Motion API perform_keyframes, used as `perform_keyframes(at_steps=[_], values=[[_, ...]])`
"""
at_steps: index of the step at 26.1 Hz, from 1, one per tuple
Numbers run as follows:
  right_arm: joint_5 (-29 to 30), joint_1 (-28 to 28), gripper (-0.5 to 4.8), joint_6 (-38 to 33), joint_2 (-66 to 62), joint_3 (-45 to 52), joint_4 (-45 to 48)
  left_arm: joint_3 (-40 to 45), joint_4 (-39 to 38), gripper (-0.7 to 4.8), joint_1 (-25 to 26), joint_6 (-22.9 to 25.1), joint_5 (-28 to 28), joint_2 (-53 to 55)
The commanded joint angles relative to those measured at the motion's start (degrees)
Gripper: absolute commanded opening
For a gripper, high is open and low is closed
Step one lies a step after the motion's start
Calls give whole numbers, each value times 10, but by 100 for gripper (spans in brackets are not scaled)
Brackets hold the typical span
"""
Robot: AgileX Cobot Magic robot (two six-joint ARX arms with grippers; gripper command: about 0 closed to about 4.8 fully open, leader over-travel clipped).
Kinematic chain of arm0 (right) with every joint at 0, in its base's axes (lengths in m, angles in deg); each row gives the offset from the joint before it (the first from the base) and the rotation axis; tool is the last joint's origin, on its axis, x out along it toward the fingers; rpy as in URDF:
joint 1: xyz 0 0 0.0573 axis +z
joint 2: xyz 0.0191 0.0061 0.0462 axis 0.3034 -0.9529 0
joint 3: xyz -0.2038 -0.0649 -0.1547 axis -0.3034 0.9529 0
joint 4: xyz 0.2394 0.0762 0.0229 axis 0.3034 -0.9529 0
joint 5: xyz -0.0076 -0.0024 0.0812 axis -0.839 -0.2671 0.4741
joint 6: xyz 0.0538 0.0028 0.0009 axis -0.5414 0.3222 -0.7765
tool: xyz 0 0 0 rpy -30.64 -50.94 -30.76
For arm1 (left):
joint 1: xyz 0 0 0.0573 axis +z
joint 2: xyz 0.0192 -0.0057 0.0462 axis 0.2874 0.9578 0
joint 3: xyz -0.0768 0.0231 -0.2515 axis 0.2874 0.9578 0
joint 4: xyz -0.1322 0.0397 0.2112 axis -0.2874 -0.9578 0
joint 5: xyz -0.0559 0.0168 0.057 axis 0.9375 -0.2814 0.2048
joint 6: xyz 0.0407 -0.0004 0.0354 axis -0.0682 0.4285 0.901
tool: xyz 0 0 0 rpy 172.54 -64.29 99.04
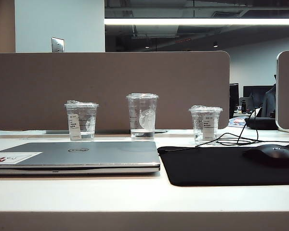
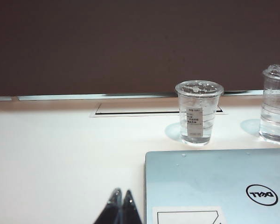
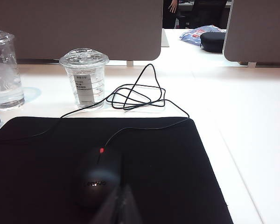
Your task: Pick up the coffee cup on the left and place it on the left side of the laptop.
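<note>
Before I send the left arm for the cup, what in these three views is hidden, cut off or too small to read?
- Exterior view: neither hand appears.
- Left wrist view: left hand, only shut dark fingertips show, the frame edge cuts the rest.
- Right wrist view: right hand blurred against the black mouse, jaws unreadable.
- Short clear lidded coffee cup: label print too small.
- Silver-grey Dell laptop: cropped by the frame edges.

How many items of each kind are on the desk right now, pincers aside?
Short lidded cups: 2, the coffee cup at left and another short cup at right
Tall cup: 1
Laptop: 1
Mouse mat: 1
Mouse: 1
Total: 6
</note>
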Motion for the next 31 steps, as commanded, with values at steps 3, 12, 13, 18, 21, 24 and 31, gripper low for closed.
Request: perform_keyframes(at_steps=[3, 12, 13, 18, 21, 24, 31], values=[[0, 0, -1, -2, 1, 3, 14, -2, 2, -5, 0, 0, 2, 0], [0, 0, -1, -2, 1, 3, 14, -2, 1, -6, 0, 0, 1, 0], [0, 0, -1, -2, 1, 3, 14, -2, 1, -6, 0, 0, 1, 0], [0, 0, -1, -2, 1, 2, 14, -2, 1, -6, 0, 0, 1, 0], [0, 1, -2, -2, 1, -4, 14, -4, 6, -6, 0, -3, 1, 0], [0, 3, -2, -2, 1, -24, 14, -9, 14, -6, 0, -20, 0, 0], [0, 3, -2, -2, -20, -117, 7, -48, 3, -6, 0, -51, -13, 15]])
